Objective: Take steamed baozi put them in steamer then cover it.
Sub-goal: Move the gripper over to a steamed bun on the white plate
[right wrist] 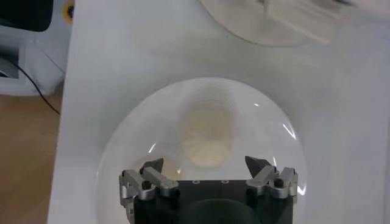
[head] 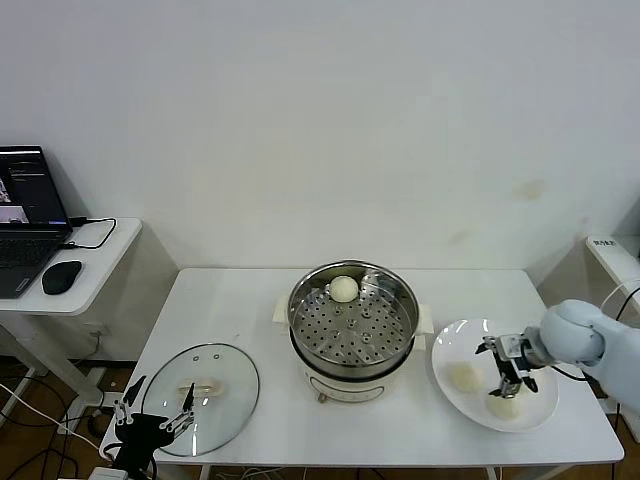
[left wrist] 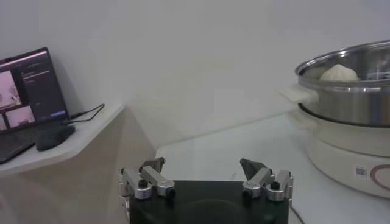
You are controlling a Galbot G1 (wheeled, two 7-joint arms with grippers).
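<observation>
The steamer (head: 352,335) stands mid-table with one baozi (head: 343,289) on its perforated tray; that bun (left wrist: 339,73) also shows over the pot's rim (left wrist: 350,61) in the left wrist view. Two more baozi (head: 462,376) (head: 503,406) lie on a white plate (head: 480,335) to the right. My right gripper (head: 511,385) hangs open just above the nearer bun, not touching it; in its wrist view a bun (right wrist: 207,137) lies ahead of the open gripper (right wrist: 204,163). The glass cover (head: 215,365) lies flat at the table's left front. My left gripper (head: 155,420) (left wrist: 204,163) waits open by the cover.
A side table at the left carries a laptop (head: 25,215) and a mouse (head: 61,277), with cables on the floor below it. The plate (right wrist: 134,140) sits close to the table's right front edge. A white unit (head: 612,255) stands at the far right.
</observation>
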